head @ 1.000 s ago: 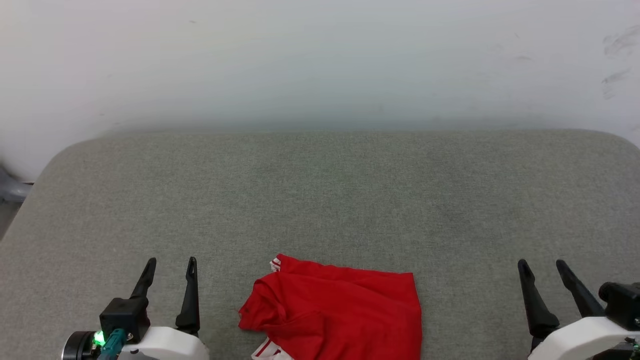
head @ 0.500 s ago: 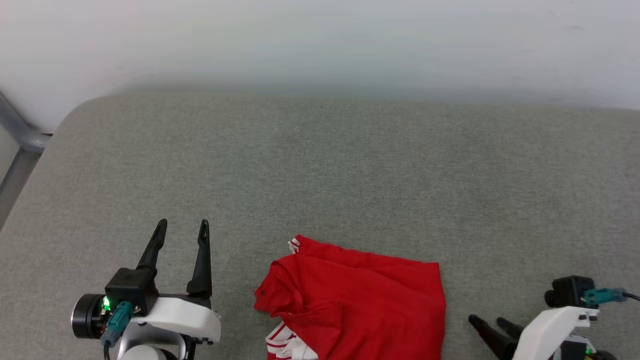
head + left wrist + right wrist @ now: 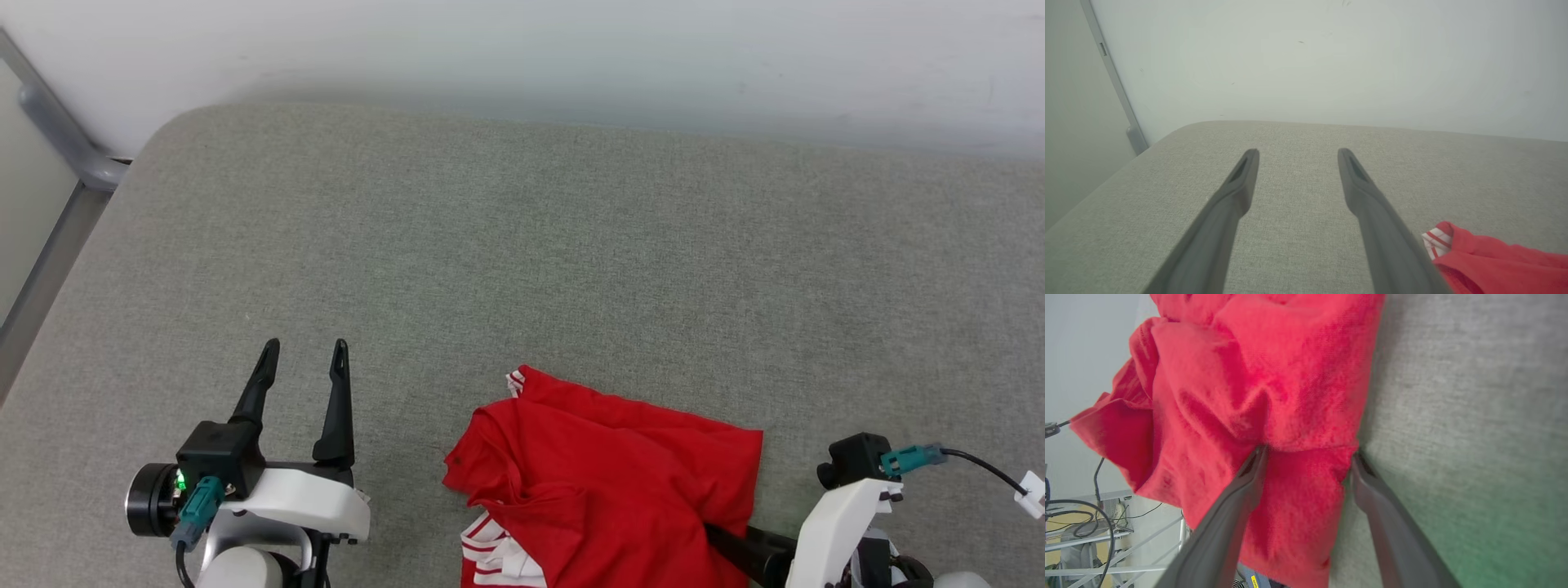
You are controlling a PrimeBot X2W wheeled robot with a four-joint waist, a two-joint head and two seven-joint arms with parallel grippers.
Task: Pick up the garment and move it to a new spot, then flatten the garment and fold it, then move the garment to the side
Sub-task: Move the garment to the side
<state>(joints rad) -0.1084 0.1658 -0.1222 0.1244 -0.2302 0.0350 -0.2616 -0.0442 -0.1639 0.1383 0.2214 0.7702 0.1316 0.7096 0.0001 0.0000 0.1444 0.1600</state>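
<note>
Grey fabric pad (image 3: 571, 245) pushed up to a plain pale wall (image 3: 522, 49); that's the whole bench.

R gripper (image 3: 1309, 453): jaws spread wide, nothing pinched. Red cloth of the garment (image 3: 1241, 375) bunches btwn its two fingers. One tip is nosed into a fold, the other sits right at the cloth's edge where it meets the pad. From the head cam those tips are at the garment's (image 3: 604, 482) right edge, one on the cloth, the other beside it. Only dark finger stubs and the white wrist show, cut by the frame bottom. Past this gripper, off the pad, blurry cables (image 3: 1073, 506) and a metal rack (image 3: 1106, 539); hard to make out more.

L gripper (image 3: 305, 347): also open, empty, fingers aimed at the wall over bare pad; not touching the pad. The garment lies just to its right, apart from it. In its own wrist cam (image 3: 1298, 152) only a red corner w/ striped trim (image 3: 1435, 241) peeks past the right finger. A grey rail (image 3: 57, 131) runs well up and left of it.

Garment itself: a rumpled red heap, creased. Striped trim shows at the tip nearest the L gripper's side, more white-and-red stripes at the near edge, cut off. Front or back up, can't tell.
</note>
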